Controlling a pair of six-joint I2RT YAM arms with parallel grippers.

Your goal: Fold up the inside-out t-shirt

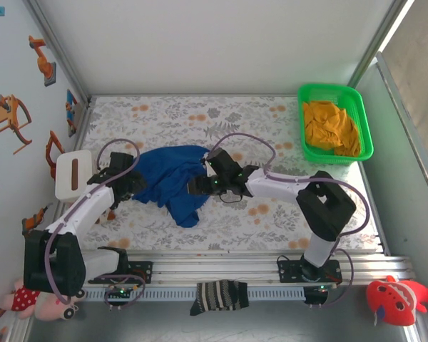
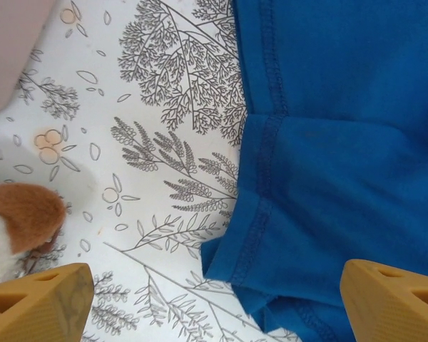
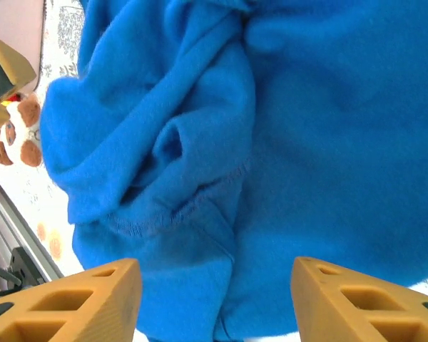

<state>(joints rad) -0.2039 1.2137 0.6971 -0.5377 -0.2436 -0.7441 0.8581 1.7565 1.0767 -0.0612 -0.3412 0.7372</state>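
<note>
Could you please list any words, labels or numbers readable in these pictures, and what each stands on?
None can be read.
The blue t-shirt shows seams but no tag or print; the wall stickers are pictures without lettering; the green basket bears no visible mark.

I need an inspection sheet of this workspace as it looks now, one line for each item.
Surface: floral table cover, flat.
Job's things: blue t-shirt crumpled between the arms, not yet folded.
Clutter: orange cloth in green basket; striped sock at the front rail; white block at left.
Grippers: left gripper open at the shirt's hem; right gripper open over bunched shirt.
Cables: purple cables loop on both arms.
Surroundings: red plush toy, pink plush toy.
</note>
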